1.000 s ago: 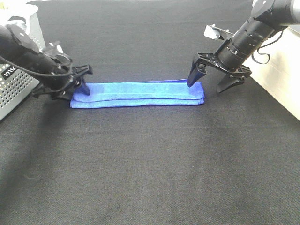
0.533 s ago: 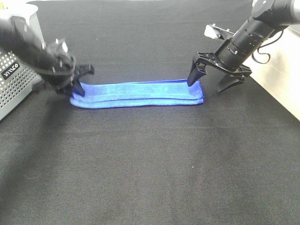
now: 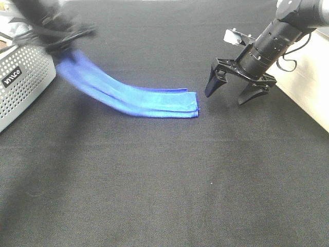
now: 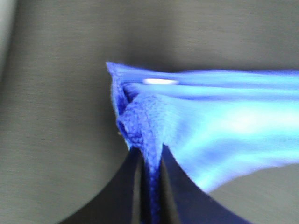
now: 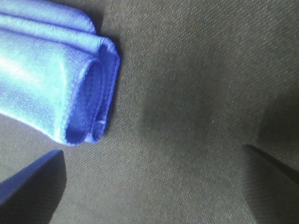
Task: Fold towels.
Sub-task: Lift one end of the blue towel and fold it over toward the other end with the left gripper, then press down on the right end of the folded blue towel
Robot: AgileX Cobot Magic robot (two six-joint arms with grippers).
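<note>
A blue towel (image 3: 139, 98), folded into a long strip, slants from the table up to the far left. My left gripper (image 3: 61, 43) is blurred and shut on the towel's left end, holding it lifted; the left wrist view shows the jaws pinched on the bunched blue towel (image 4: 154, 121). The towel's right end (image 3: 190, 108) rests on the black table. My right gripper (image 3: 234, 92) is open and empty, just right of that end. The right wrist view shows the towel's folded end (image 5: 70, 88) apart from the open fingers.
A white perforated basket (image 3: 20, 85) stands at the left edge, close to the lifted towel end. A pale surface (image 3: 313, 77) borders the black tablecloth (image 3: 164, 175) on the right.
My left gripper has closed on the towel's left end and swung it up and back to the left. The towel's right end slid left, away from the right gripper, which stayed open.
</note>
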